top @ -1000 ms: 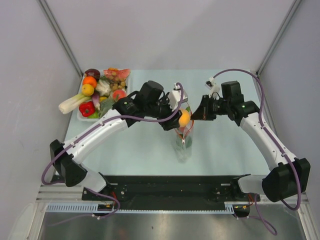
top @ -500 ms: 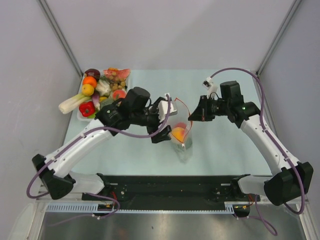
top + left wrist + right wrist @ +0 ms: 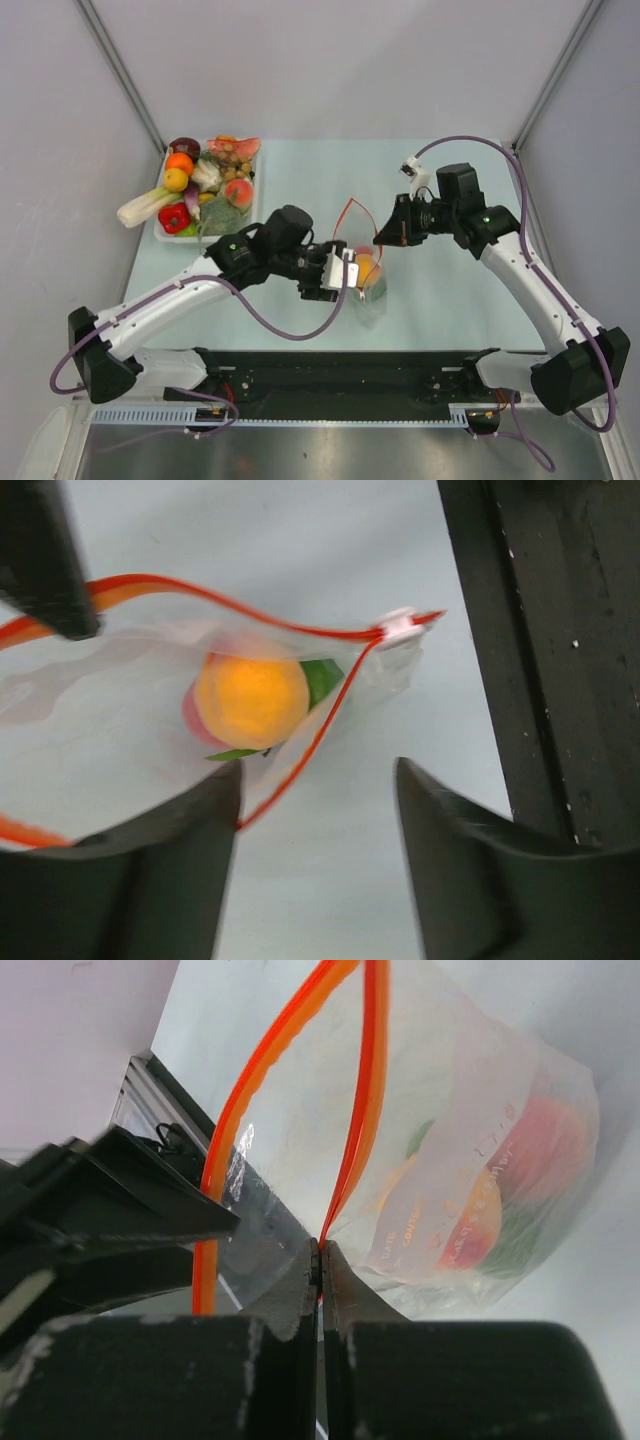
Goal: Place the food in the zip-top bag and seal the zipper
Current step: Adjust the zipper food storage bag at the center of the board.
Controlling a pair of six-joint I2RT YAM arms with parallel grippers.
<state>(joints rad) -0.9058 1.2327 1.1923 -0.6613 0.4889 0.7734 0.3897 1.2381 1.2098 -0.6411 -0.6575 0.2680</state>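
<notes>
While the right gripper (image 3: pixel 322 1255) clamps shut on the thin red-orange zipper strip (image 3: pixel 368 1090) of the clear crinkly plastic zip-top bag (image 3: pixel 372 292), lifting its mouth open over the pale table (image 3: pixel 450 300), the left gripper (image 3: pixel 318 780) hovers beside the opening, fingers apart and empty. A round orange toy fruit (image 3: pixel 250 698) lies inside the bag. More plastic toy food (image 3: pixel 205 190) fills the clear rectangular tray (image 3: pixel 163 236) at far left.
</notes>
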